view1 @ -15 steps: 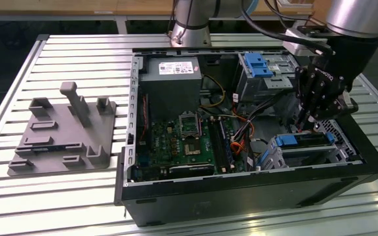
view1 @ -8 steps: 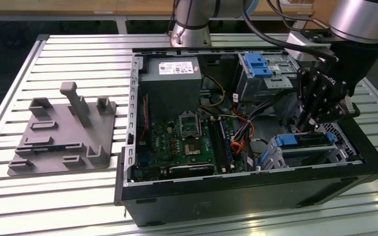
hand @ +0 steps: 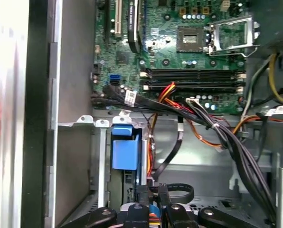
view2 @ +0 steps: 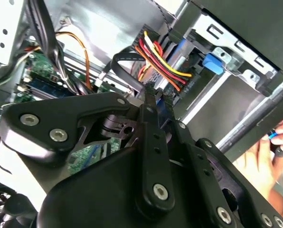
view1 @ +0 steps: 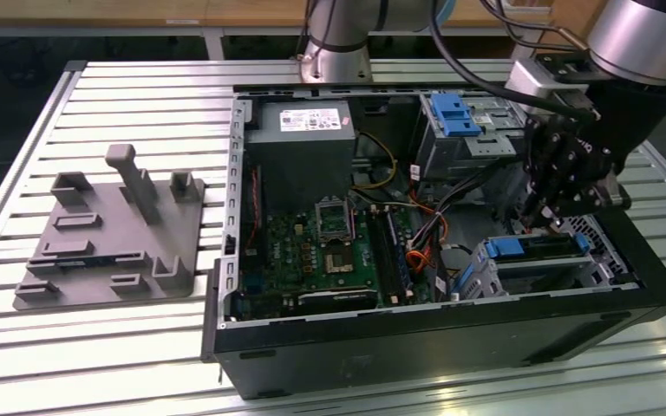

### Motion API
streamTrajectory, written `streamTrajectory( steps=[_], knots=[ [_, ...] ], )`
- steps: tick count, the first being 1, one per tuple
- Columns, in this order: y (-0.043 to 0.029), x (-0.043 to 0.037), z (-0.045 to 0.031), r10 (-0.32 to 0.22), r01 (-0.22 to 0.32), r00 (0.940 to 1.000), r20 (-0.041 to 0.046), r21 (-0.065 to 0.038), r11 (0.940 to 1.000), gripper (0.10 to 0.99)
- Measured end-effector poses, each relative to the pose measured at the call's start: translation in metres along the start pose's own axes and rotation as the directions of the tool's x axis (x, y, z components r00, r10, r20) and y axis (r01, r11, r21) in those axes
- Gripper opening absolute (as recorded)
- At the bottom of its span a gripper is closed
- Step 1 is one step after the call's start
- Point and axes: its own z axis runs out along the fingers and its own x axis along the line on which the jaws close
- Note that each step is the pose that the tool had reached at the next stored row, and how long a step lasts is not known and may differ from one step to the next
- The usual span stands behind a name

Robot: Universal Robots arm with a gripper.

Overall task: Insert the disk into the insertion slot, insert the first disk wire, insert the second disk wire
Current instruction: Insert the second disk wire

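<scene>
Slatted metal tabletop (view1: 136, 347) carried everything. Toward the exterior view's left lay a grey plastic fixture (view1: 107, 238) with upright posts; beside it stood the open computer case (view1: 426, 338), its green circuit board (view1: 322, 251) exposed in the middle. Further right, the disk (view1: 538, 249) already sat down in its insertion slot (view1: 610, 260), the blue frame level with the bay's top, so that first step looked finished to me. Above it hung the gripper (view1: 547, 212), its fingers (view2: 153, 102) pressed close together, apparently pinching the end of a bundle of red, yellow and black wires (view2: 160, 59) right at the disk's edge. I judged the first wire was being plugged in, though whether it had seated was hidden; the second wire seemed left to do.
</scene>
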Motion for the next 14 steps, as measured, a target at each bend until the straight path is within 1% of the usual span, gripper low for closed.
streamTrajectory(
  steps=[1,2,14],
  knots=[
    [0.0,0.0012,-0.0001,0.0,0.0,1.0,0.0064,0.0,1.0,0.196],
    [0.0,0.002,-0.0001,0.0,0.0,1.0,0.0076,0.0,1.0,0.196],
    [0.0,0.0031,0.0001,0.0,0.0,1.0,0.0078,0.0,1.0,0.196]
  ],
)
